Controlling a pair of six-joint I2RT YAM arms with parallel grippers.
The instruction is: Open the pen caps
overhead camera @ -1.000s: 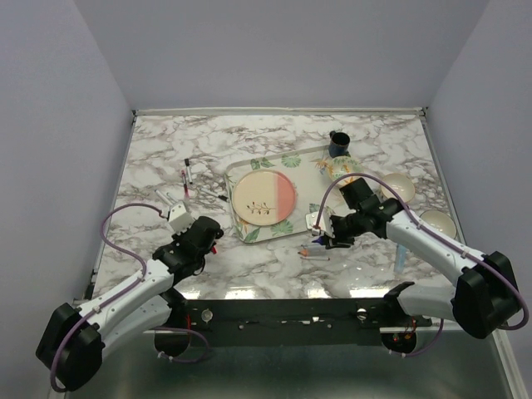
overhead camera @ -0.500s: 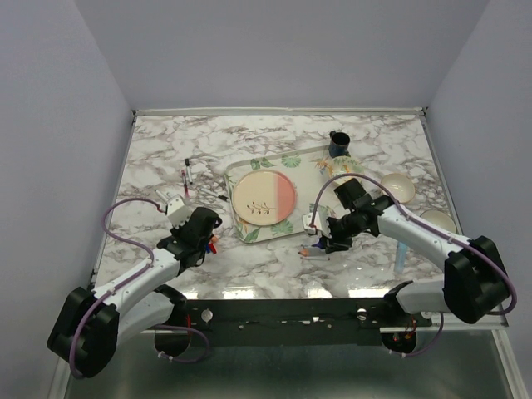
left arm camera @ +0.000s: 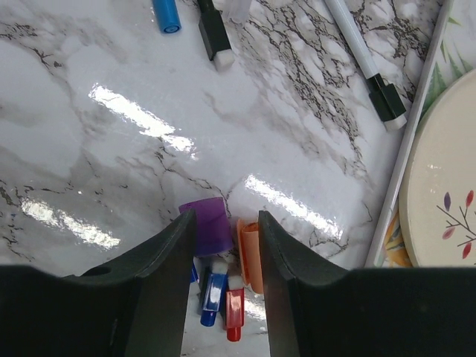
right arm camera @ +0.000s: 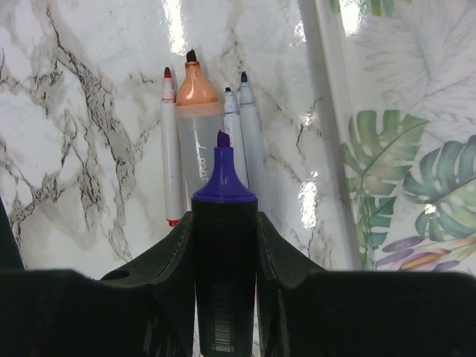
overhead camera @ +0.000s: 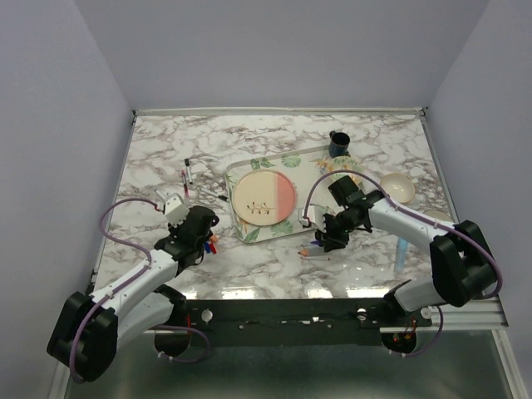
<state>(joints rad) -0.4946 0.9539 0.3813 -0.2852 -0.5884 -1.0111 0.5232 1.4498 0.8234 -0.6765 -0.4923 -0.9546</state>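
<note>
Risk: left gripper [left arm camera: 226, 223], jaws parted, may nudge purple cap [left arm camera: 207, 227] (seemingly loose) rolling; right gripper [right arm camera: 224, 220] clamps uncapped highlighter [right arm camera: 223, 182].

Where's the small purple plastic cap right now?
In the left wrist view, the purple cap lies on the marble table, between the left gripper's open jaws, beside the orange cap.

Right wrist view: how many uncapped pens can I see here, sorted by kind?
Thin markers: 3
Orange highlighter: 1
Purple highlighter: 1
Total: 5
</note>
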